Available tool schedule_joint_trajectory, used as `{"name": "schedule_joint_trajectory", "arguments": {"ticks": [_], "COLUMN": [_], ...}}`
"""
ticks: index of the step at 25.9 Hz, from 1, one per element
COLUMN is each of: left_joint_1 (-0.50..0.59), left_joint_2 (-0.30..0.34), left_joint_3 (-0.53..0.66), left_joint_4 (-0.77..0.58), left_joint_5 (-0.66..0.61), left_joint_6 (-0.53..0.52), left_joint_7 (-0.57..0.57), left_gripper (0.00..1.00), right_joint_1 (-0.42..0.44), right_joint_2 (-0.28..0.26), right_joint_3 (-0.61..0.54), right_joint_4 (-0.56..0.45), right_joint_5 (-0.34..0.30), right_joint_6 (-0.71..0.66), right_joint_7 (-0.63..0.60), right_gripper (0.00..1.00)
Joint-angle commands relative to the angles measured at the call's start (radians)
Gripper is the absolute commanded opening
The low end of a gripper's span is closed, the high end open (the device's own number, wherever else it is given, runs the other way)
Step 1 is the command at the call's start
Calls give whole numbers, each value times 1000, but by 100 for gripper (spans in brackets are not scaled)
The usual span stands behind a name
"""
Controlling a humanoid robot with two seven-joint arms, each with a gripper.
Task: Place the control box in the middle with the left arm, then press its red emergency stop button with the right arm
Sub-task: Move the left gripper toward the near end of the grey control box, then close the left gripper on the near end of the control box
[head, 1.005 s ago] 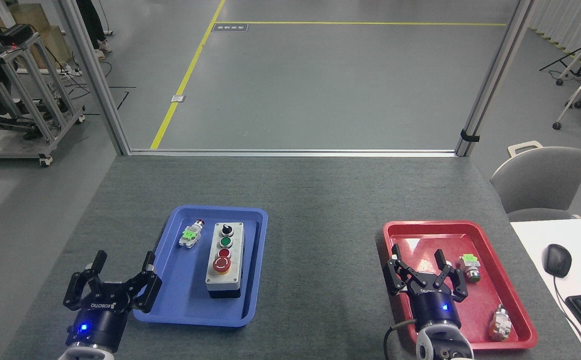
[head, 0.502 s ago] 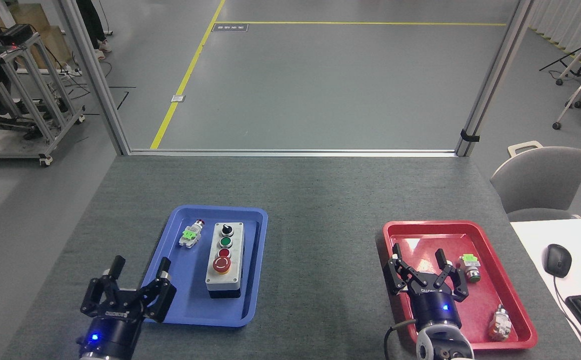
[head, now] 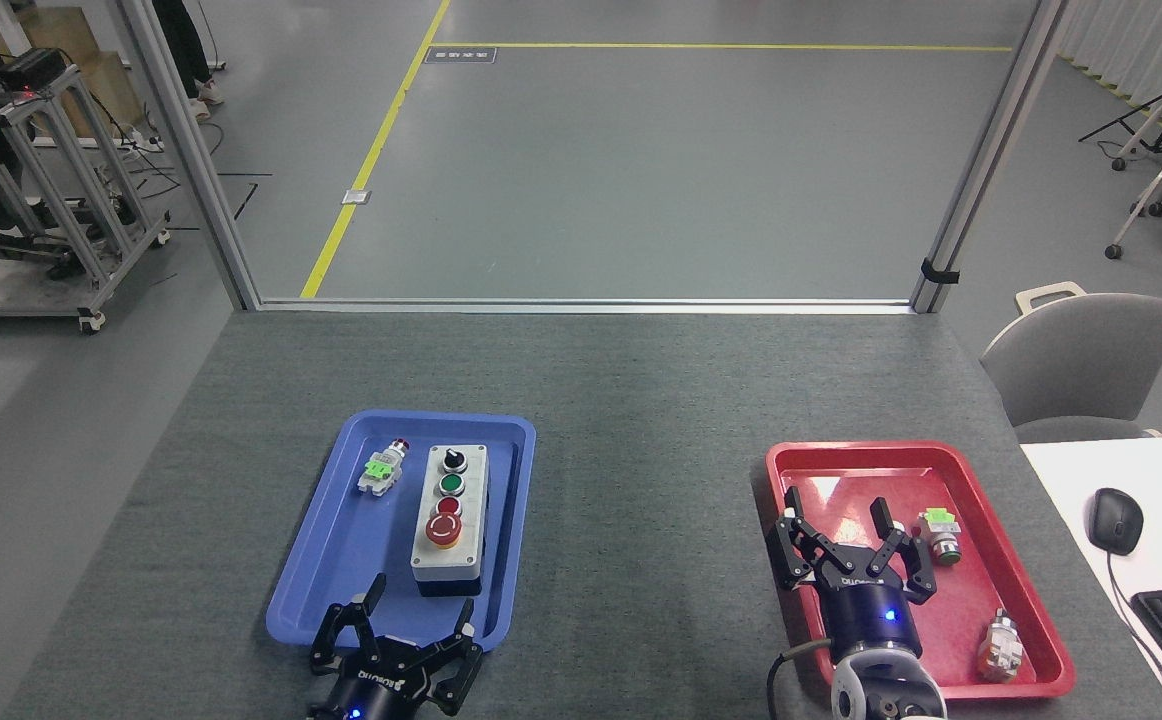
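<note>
The light-grey control box (head: 451,522) stands lengthwise in the blue tray (head: 341,560), right of centre. Its face carries a black knob, a green button, a small red button and the large red emergency stop button (head: 443,530) on a yellow ring, nearest to me. My left gripper (head: 411,630) hangs open over the tray's near rim, just in front of the box and apart from it. My right gripper (head: 846,530) stands open over the left part of the red tray (head: 951,465), holding nothing.
A loose push-button part with a green tag (head: 382,467) lies left of the box in the blue tray. Two more such parts (head: 941,532) (head: 1001,645) lie in the red tray. Right of the grey table are a white desk with a mouse (head: 1114,520) and a chair (head: 1081,365).
My left gripper has swung from outside the blue tray's left edge rightward and nearer to me, ending over the tray's near rim in front of the control box. The right gripper has stayed put.
</note>
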Motion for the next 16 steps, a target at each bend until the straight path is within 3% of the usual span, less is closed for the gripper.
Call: {"name": "schedule_joint_trajectory", "arguments": {"ticks": [1, 16], "left_joint_1": [-31, -153], "left_joint_2": [-25, -83], "left_joint_3": [-4, 5], "left_joint_4": [48, 235], "left_joint_5": [-30, -12], "left_joint_6": [19, 57], "left_joint_7": [-46, -203], "left_gripper": [99, 99], "right_joint_1": [1, -1], "right_joint_2": [1, -1], "right_joint_3": [0, 0], "right_joint_4": [0, 1], "right_joint_5": [0, 0], "right_joint_6": [0, -2], "right_joint_7": [0, 0], "right_gripper": [100, 100]}}
